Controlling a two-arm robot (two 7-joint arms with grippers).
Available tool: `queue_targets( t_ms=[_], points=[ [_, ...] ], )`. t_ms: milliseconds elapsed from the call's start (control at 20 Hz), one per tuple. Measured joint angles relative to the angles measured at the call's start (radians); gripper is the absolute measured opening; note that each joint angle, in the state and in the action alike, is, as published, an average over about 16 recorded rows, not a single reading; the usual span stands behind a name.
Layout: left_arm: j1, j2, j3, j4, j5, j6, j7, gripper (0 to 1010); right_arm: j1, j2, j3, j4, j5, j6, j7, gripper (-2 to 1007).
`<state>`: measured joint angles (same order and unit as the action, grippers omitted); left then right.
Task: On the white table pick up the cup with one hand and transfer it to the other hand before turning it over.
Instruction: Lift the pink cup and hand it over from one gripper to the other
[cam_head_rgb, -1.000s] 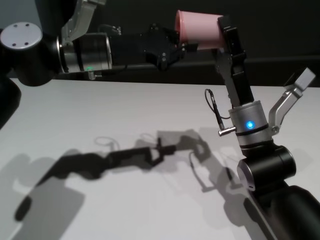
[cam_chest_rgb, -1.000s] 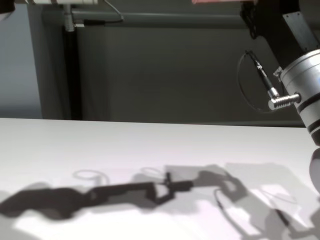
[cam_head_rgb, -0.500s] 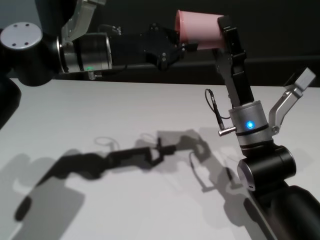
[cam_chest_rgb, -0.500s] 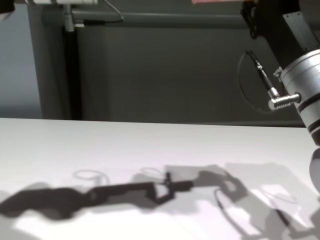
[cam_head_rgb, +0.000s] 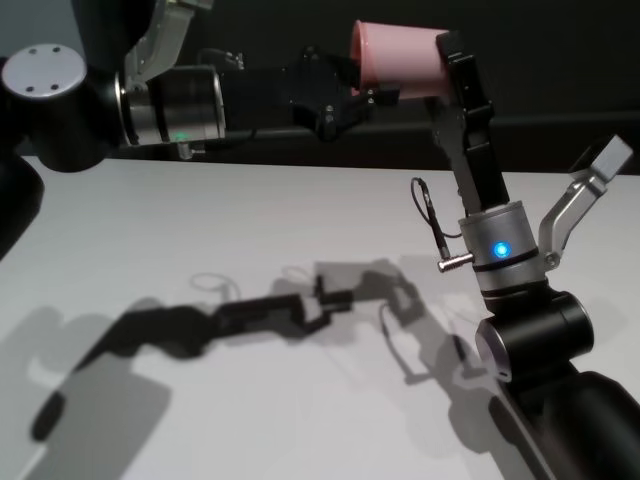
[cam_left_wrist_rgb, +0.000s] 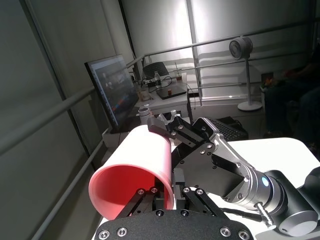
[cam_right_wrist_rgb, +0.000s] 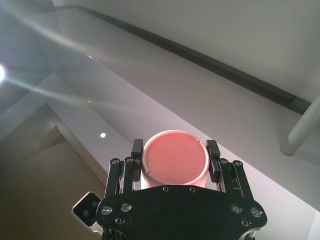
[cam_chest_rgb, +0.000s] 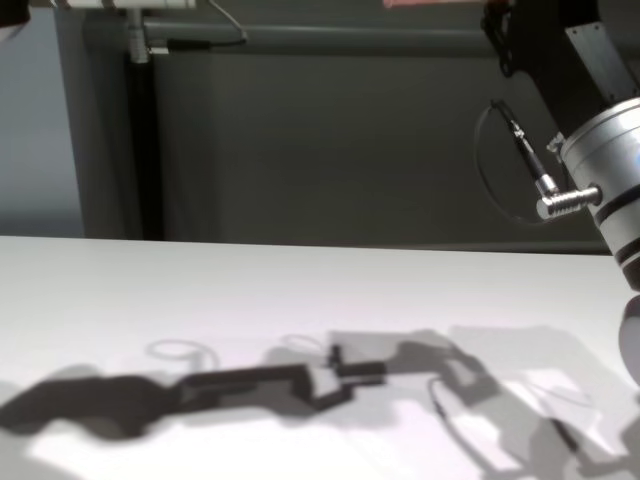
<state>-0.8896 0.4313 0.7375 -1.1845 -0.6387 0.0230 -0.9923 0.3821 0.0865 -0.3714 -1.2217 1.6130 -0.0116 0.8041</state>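
Lying on its side high above the white desk (cam_head_rgb: 300, 240), the pink cup (cam_head_rgb: 395, 62) has its bottom end clamped in the right gripper (cam_right_wrist_rgb: 175, 157) while the left gripper (cam_head_rgb: 345, 95) fingers are letting go of its open rim, mouth facing left.

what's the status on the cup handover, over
Right claw shut on the cup, held high above the white table. Left claw at the cup's mouth rim. Nothing in the way.
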Motion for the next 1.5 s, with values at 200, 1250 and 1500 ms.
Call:
queue_targets(
  t_ms=[200,1250,1500],
  points=[
    [0.000,0.000,0.000,0.000,0.000,0.000,0.000,248,0.000,0.000,0.000,0.000,0.000,0.000,0.000,730],
    [0.004,0.012,0.000,-0.010,0.002,-0.001,0.002,916,0.000,0.000,0.000,0.000,-0.001,0.000,0.000,730],
    [0.014,0.040,-0.005,-0.033,0.004,0.002,0.011,984,0.000,0.000,0.000,0.000,-0.001,0.000,0.000,730]
  ],
)
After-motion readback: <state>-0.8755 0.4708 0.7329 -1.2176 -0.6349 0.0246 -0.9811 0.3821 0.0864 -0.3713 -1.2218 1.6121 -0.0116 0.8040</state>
